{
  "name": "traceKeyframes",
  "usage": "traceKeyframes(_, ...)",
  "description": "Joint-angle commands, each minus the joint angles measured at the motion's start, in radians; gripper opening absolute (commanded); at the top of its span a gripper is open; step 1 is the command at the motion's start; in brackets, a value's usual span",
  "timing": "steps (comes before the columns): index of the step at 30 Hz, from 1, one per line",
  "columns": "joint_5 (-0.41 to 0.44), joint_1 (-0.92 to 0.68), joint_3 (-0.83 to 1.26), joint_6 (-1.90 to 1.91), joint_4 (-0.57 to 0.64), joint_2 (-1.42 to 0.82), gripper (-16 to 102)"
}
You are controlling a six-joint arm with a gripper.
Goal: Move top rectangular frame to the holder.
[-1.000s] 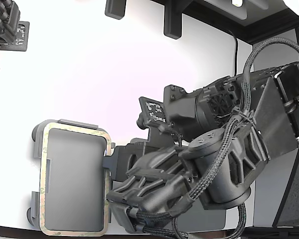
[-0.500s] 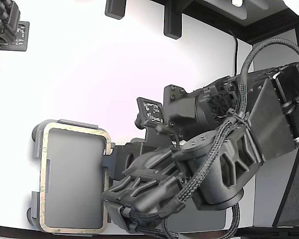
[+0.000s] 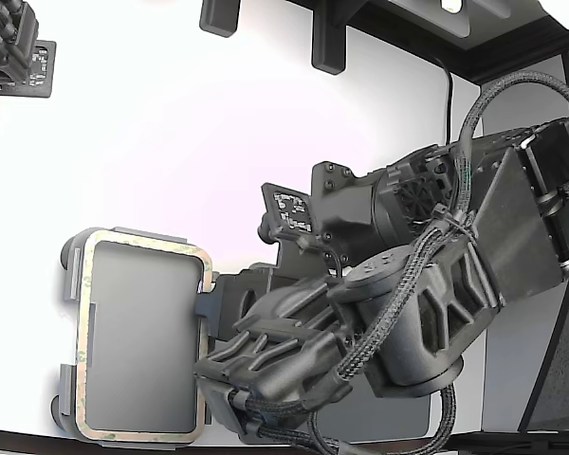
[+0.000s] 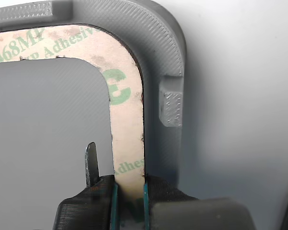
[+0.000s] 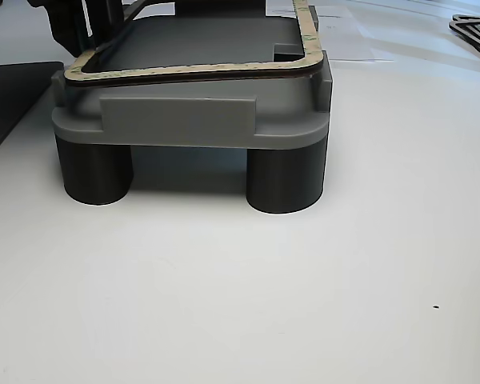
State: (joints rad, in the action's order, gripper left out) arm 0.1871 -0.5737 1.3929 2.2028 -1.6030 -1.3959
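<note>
The frame [image 3: 142, 341] lies flat on the holder [image 3: 71, 261], at the exterior view's left on the white bench [image 3: 171, 123]. The tool [image 4: 129, 194] pinches the frame's right strip.

The dark grey six-joint arm [image 3: 427, 303], wrapped in braided black cable, reaches toward the exterior view's left, its wrist low. Its black two-fingered gripper [image 4: 129, 196] has teal-lined jaws closed on one side of the tan adhesive-printed rectangular frame [image 4: 127, 120].

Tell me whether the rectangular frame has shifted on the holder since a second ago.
Cannot tell: any shift of the frame is too slight to judge against the holder in the exterior view. The gripper grips its strip.
</note>
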Motion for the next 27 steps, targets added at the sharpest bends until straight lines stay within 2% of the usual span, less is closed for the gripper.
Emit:
traceKeyframes(1, 0.000, 0.017, -0.014, 0.000, 0.009, -0.025, -12)
traceKeyframes(27, -0.015, 0.021, 0.003, -0.003, 0.023, -0.023, -10)
